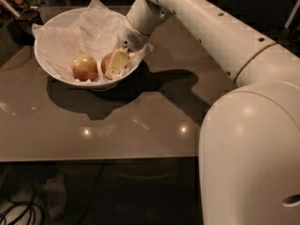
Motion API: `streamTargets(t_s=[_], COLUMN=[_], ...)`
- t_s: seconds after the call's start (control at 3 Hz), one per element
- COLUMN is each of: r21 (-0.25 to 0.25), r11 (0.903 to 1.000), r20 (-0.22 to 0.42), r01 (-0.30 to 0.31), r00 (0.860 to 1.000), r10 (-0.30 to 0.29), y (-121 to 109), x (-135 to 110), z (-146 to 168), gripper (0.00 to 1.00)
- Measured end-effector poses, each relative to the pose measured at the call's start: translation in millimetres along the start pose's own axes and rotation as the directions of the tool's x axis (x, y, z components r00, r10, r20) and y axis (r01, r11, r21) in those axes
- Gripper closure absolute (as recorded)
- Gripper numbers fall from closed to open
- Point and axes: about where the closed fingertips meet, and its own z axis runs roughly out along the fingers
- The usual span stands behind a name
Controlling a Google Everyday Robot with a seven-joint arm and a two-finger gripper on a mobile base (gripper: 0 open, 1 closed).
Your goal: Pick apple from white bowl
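Table (140, 125): white bowl (47, 68) near far left corner, lined with crumpled paper (89, 27). Inside, pale apple (85, 67) at left, apple (106, 63) just beside it. Your hand (116, 64) down in bowl, covering apple's right side; apart or clamped, you cannot tell. Arm (211, 27) reaches in from right.

A: Top of the table (140, 125): hard, smooth, brown, semi-gloss. Lamp spots reflect in it.
B: Noted. Rim of the white bowl (47, 67): smooth, glazed look, faint sheen. Its paper lining (89, 32): thin, matt, crumpled.
A: Shell of the arm (211, 27): smooth off-white plastic, satin. The gripper (115, 67), down inside the bowl at the apple (106, 63): cream plastic, matt.
B: Skin of that apple: smooth, waxy, dull red. The paler apple (84, 67): waxy too, small highlight.
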Motion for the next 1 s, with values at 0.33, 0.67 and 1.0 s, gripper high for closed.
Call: streamTargets(t_s=[0.33, 0.67, 1.0], r21=[0.000, -0.014, -0.023], r11=[1.0000, 0.9995, 0.9981], r20=[0.000, 0.012, 0.012], r01=[0.000, -0.029, -0.057], r00=[1.000, 1.000, 0.998], r10=[0.000, 0.029, 0.058], y=[0, 0, 1], x=[0, -2, -6], z=[0, -5, -13], gripper=[1.00, 1.00, 1.00])
